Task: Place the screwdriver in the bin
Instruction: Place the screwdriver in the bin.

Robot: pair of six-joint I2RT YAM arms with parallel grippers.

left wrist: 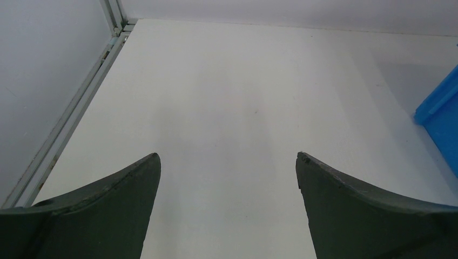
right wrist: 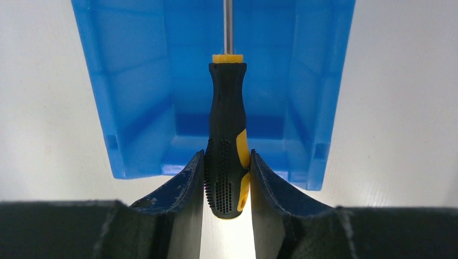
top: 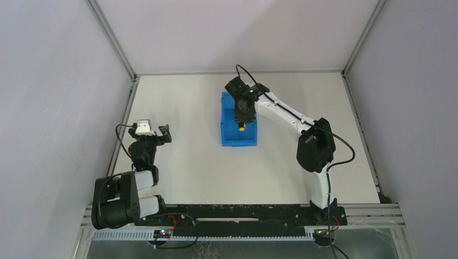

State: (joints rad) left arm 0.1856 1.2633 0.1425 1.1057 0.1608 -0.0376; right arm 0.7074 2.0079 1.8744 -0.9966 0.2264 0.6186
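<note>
**Screwdriver** [right wrist: 227, 135]: black handle with yellow inlays and a yellow collar, thin metal shaft. The butt end of the handle is clamped between the right jaws. In the right wrist view the shaft points away from the jaws over the inside of the bin [right wrist: 135, 81], and its tip is cut off by the top of the frame. From above, a yellow part of it [top: 242, 127] is seen over the bin [top: 229, 137]. Whether it touches the bin floor cannot be told.

**Right jaws:** closed on the handle from both sides and held above the bin. They are carried by the right arm [top: 313, 148], which is stretched out over the middle of the worktop [top: 189, 108].

**Bin:** bright blue plastic, rectangular, with raised walls. It is set near the centre of the worktop. Apart from the screwdriver held over it, nothing is seen inside.

**Worktop:** plain white and matt. Its left edge is bordered by a metal rail [left wrist: 81, 108].

**Room:** pale grey walls on three sides, with metal frame posts [top: 110, 38] in the far corners.

**Left arm** [top: 127, 197]: folded back at the near left, well apart from the bin. Its jaws are spread wide over bare worktop [left wrist: 232, 81] and nothing is held between them. One corner of the bin [left wrist: 440, 116] is caught at the right edge of the left wrist view.

**Base rail** [top: 243, 213]: a dark mounting bar along the near edge, with both arm bases fixed on it. Black cables [top: 345, 156] are looped along the right arm.
</note>
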